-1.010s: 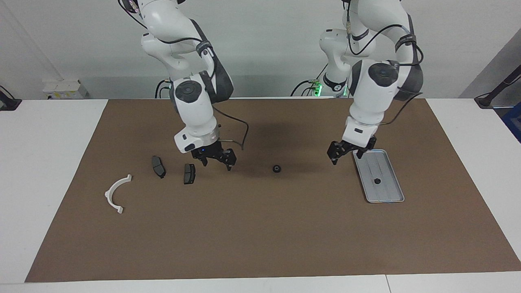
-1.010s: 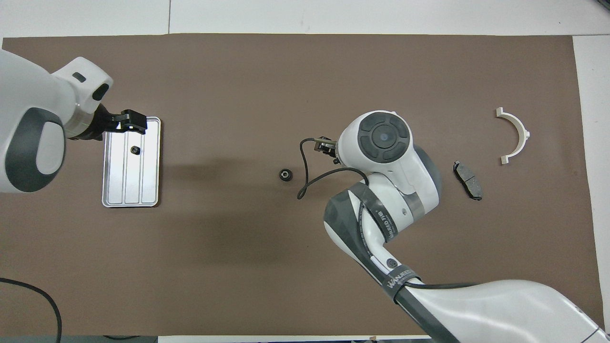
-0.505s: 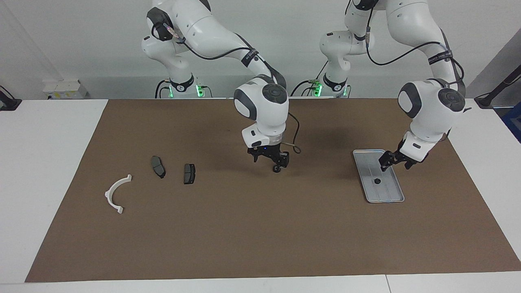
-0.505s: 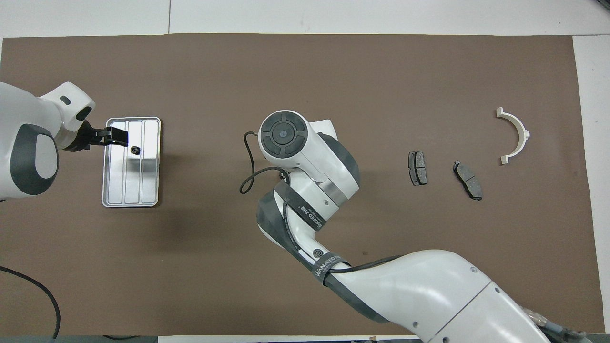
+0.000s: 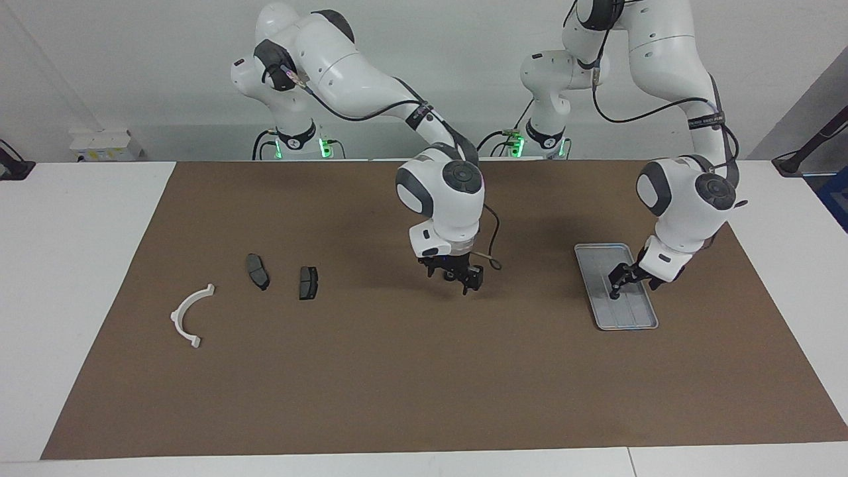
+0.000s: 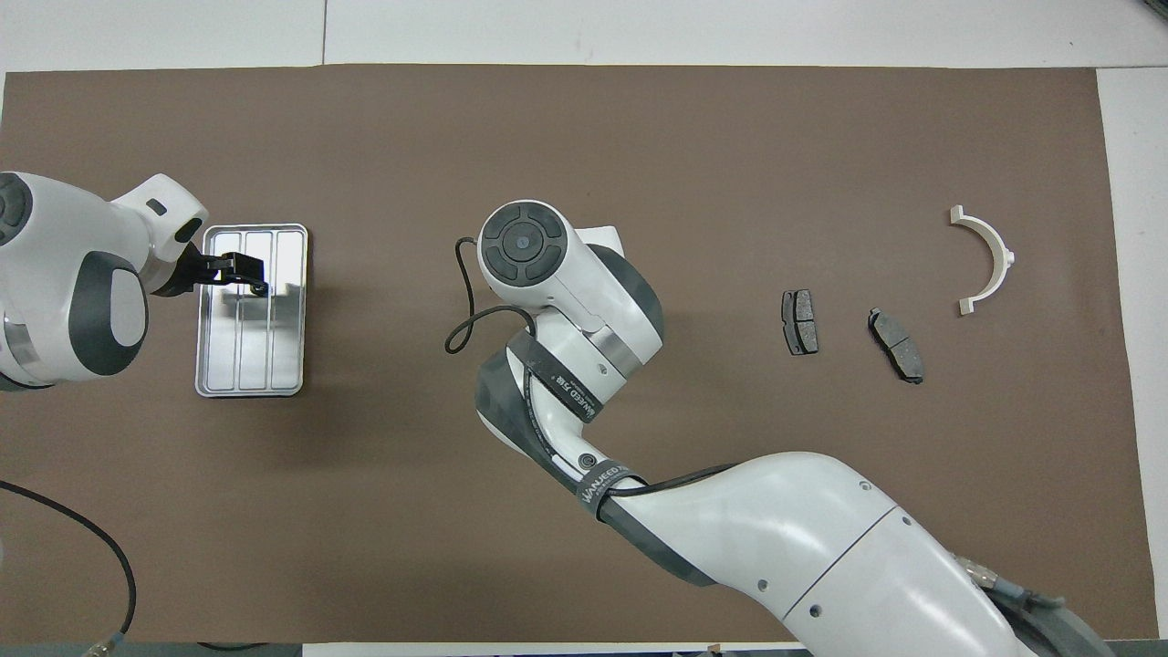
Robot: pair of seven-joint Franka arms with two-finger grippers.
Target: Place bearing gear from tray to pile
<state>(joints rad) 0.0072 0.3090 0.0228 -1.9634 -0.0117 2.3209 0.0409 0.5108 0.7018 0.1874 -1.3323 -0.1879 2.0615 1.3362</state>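
Observation:
The silver tray (image 5: 629, 318) lies toward the left arm's end of the mat; it also shows in the overhead view (image 6: 265, 356). My left gripper (image 5: 626, 286) is open and low over the tray's middle (image 6: 251, 276), covering the spot where a small black gear lay. My right gripper (image 5: 457, 281) is open and low over the mat's middle, hiding the second gear. The pile lies toward the right arm's end: a white half-ring bracket (image 5: 177, 317) (image 6: 999, 251) and two dark pads (image 5: 257, 271) (image 5: 308, 283).
A brown mat (image 5: 397, 384) covers the white table. The right arm's cable loop (image 6: 461, 319) hangs beside its wrist. Bare mat lies between the right gripper and the nearer pad (image 6: 800, 322).
The right gripper swung from beside the pads to the mat's middle and came down over the loose gear. The left gripper moved over the tray and lowered onto its gear.

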